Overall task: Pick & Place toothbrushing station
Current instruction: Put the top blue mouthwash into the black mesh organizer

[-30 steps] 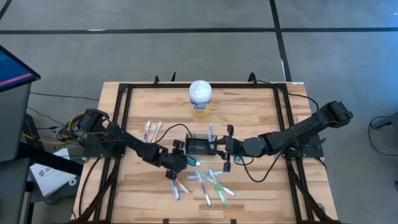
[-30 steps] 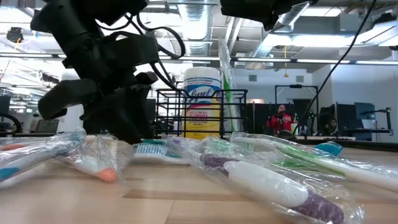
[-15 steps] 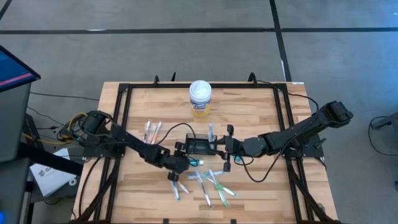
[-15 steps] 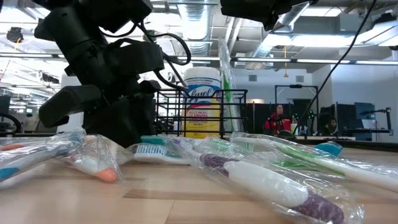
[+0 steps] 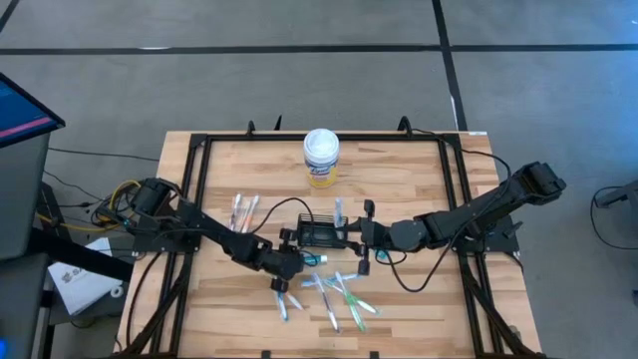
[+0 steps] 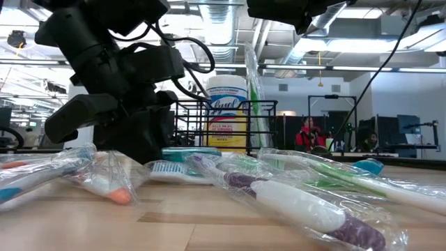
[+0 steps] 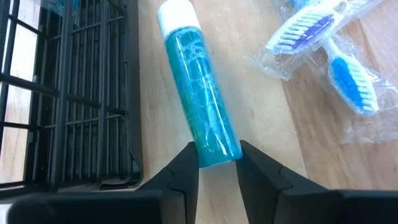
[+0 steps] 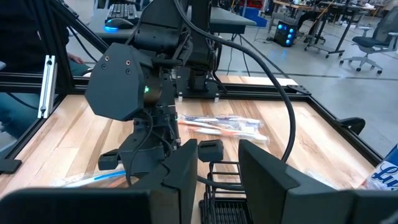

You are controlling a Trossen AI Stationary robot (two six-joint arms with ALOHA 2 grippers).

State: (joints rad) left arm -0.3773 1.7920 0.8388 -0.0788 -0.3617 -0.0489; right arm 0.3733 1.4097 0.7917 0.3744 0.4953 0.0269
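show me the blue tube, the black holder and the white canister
blue tube (image 7: pixel 202 112), left wrist view, middle of its body
black holder (image 5: pixel 321 235), high view, its mesh floor
white canister (image 5: pixel 321 148), high view, its lid

A robotics lab or open workshop; the wooden table (image 5: pixel 399 189) sits in a black metal frame (image 5: pixel 199 160) on a grey concrete floor (image 5: pixel 249 60); bare ducts and pipes (image 6: pixel 230 21) run under the ceiling; beyond the table stand desks with computers (image 8: pixel 283 31), office chairs (image 8: pixel 367 46), and a seated person (image 6: pixel 309 134).
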